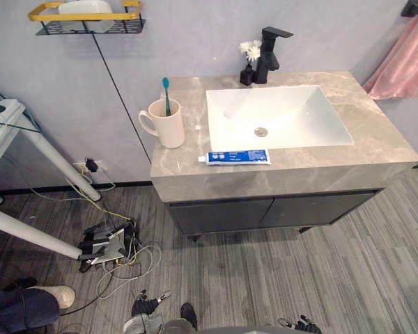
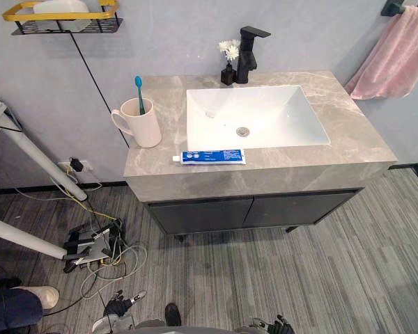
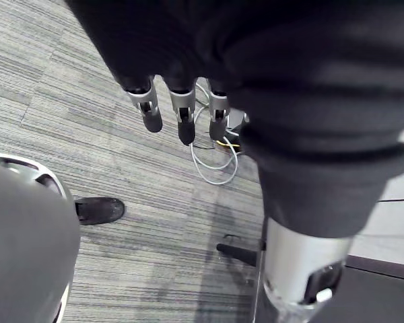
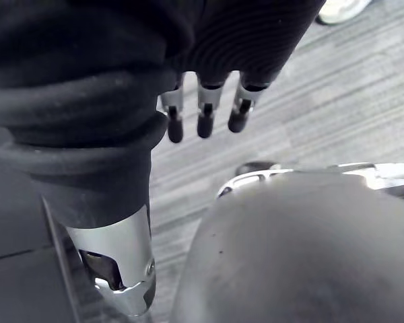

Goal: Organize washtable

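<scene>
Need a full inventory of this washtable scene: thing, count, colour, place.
washtable: 1, grey marble top over a dark cabinet, against the wall
sink: 1, white, set in the top
faucet: 1, black, behind the sink
vase: 1, black with white flowers, beside the faucet
mug: 1, cream, on the top left of the sink
toothbrush: 1, teal, standing in the mug
toothpaste tube: 1, blue and white, lying in front of the sink
towel: 1, pink, hanging on the wall at right
wall shelf: 1, black wire, yellow rim, upper left
cable pile: 1, floor left of the cabinet
person's shoe: 1, light, lower left
left hand: open, over the floor
right hand: open, over the floor
</scene>
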Motion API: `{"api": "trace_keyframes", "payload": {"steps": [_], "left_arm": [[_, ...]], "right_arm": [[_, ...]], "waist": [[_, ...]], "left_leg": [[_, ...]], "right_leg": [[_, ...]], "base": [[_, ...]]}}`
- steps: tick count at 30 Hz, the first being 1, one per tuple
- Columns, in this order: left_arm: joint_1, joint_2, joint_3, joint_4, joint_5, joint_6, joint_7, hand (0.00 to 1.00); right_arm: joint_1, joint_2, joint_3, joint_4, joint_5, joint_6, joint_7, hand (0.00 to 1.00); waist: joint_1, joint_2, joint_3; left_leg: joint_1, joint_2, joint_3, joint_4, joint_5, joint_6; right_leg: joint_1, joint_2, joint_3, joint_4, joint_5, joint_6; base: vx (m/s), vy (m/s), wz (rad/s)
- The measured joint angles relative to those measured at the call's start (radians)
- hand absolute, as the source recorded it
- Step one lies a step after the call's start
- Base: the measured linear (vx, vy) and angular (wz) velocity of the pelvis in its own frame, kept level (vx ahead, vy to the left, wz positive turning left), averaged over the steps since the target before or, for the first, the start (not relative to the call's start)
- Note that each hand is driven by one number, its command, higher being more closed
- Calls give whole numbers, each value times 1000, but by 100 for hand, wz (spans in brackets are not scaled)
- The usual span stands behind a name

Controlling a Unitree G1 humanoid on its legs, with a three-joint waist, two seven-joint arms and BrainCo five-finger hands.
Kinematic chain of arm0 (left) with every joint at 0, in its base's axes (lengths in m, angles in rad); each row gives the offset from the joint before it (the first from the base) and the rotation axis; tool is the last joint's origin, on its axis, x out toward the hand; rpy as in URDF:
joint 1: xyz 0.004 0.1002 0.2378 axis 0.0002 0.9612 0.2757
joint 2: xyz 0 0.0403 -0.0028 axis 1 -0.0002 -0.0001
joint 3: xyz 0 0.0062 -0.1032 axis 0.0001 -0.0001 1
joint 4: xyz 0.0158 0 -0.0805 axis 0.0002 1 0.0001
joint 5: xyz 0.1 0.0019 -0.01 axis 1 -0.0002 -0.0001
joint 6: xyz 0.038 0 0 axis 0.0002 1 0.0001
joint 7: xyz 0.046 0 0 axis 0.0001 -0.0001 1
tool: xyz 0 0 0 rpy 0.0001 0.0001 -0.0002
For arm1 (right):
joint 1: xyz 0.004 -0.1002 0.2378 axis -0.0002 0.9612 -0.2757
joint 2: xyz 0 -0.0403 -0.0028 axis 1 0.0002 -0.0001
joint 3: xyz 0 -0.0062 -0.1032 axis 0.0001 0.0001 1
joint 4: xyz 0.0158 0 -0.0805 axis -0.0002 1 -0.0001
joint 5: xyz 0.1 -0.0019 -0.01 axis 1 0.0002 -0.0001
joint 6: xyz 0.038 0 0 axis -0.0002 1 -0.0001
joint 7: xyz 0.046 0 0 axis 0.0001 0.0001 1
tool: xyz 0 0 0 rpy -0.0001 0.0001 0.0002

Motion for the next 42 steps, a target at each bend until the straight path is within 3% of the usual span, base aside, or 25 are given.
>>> {"api": "trace_keyframes", "payload": {"steps": [8,12,14,17,18,21,23,25,28,31,37,39,40,42], "left_arm": [[0,16,12,27,-31,3,3,0],[19,20,93,20,-76,8,22,0],[48,13,155,-76,-109,16,48,0],[115,-5,319,-466,-137,24,119,0],[120,-10,351,-559,-136,24,135,0],[135,-28,433,-975,-73,22,208,0],[140,-42,448,-1191,21,24,264,0],[142,-58,446,-1340,92,36,296,0],[144,-59,429,-1574,175,43,327,0],[143,-58,340,-1773,232,20,325,0],[121,-42,-116,-1875,256,-9,185,0],[100,-27,-231,-1871,254,-13,126,0],[79,-2,-322,-1870,252,-22,95,0],[61,35,-403,-1864,233,-37,55,0]], "right_arm": [[-25,-8,-13,46,4,0,-6,0],[-42,-13,-16,63,8,1,-7,0],[-50,-14,-16,62,8,0,-8,0],[-32,-17,-17,59,-7,-1,-8,0],[-33,-13,-16,56,-13,-1,-8,0],[-32,-11,14,-11,-31,-1,-6,0],[-34,-11,50,-62,-32,-3,-6,0],[-30,-1,51,-91,-32,0,-5,0],[-13,15,69,-126,-32,2,-3,0],[6,19,78,-139,-32,2,-3,0],[8,65,73,-144,-26,0,-3,0],[12,69,74,-157,-6,1,-1,0],[12,68,73,-162,9,0,0,0],[10,64,71,-161,16,-1,2,0]], "waist": [[-6,5,-8],[-3,9,-11],[0,13,-13],[50,15,-13],[52,13,-14],[82,51,4],[82,96,4],[80,113,-1],[81,114,-9],[90,109,-39],[77,63,-57],[74,56,-53],[72,55,-52],[69,50,-50]], "left_leg": [[9,5,-17,-8,-1,-1],[8,7,-29,-8,-1,-2],[-1,10,-41,-2,-1,-2],[-19,27,-48,25,-6,-10],[-46,33,-57,70,-23,-19],[-158,109,-73,358,-156,-29],[-178,141,-66,429,-197,-27],[-180,142,-57,424,-199,-25],[-190,129,-56,412,-204,-22],[-212,107,-55,390,-186,-8],[-200,97,-40,378,-182,-5],[-192,106,-34,374,-205,-6],[-178,113,-34,362,-212,-11],[-157,112,-39,338,-211,-11]], "right_leg": [[13,8,3,-7,4,0],[17,12,0,-13,0,-6],[17,17,-4,-18,0,-6],[13,31,4,-14,1,-15],[9,33,8,-10,4,-10],[22,74,29,16,5,-14],[43,89,20,17,-10,-18],[42,88,14,19,-22,-22],[34,80,3,24,-24,-21],[-9,60,5,34,-23,-20],[-9,48,18,43,-6,-8],[-25,48,30,94,-14,-22],[-77,44,37,207,-28,-43],[-145,28,57,341,-29,-43]], "base": [[-1,-14,-1],[-24,-12,5],[-13,-18,13],[0,-35,7],[-10,-55,23],[-53,-40,1],[-108,-16,3],[-128,1,7],[-72,6,9],[24,46,4],[77,27,-6],[-10,17,-19],[-39,22,-19],[-13,18,-8]]}}
